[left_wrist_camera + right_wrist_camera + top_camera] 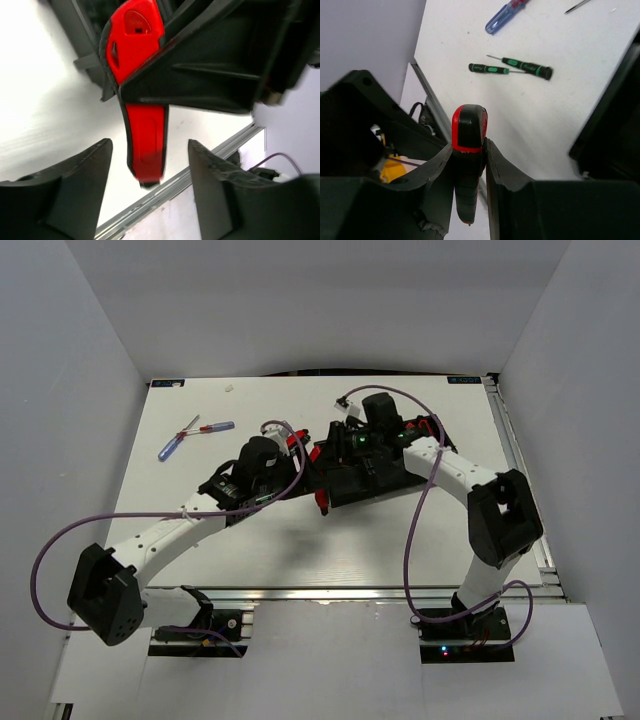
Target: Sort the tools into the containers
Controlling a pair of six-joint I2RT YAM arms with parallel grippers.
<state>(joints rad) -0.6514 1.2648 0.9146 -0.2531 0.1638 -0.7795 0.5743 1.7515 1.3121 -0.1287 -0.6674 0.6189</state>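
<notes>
- The right gripper (469,150) is squeezed tight on a red knife (469,125), near the middle of the table.
- The left gripper (150,150) is wide open and holds nothing. The knife's end is just in front of it.
- The black tray (385,488) sits under the arms.
- Two black and green screwdrivers (527,65) lie on the table.
- Two blue and red screwdrivers (172,446) lie far left.

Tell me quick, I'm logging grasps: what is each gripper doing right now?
Left gripper: jaws open, gripping nothing.
Right gripper: jaws shut on a red pocket knife.
</notes>
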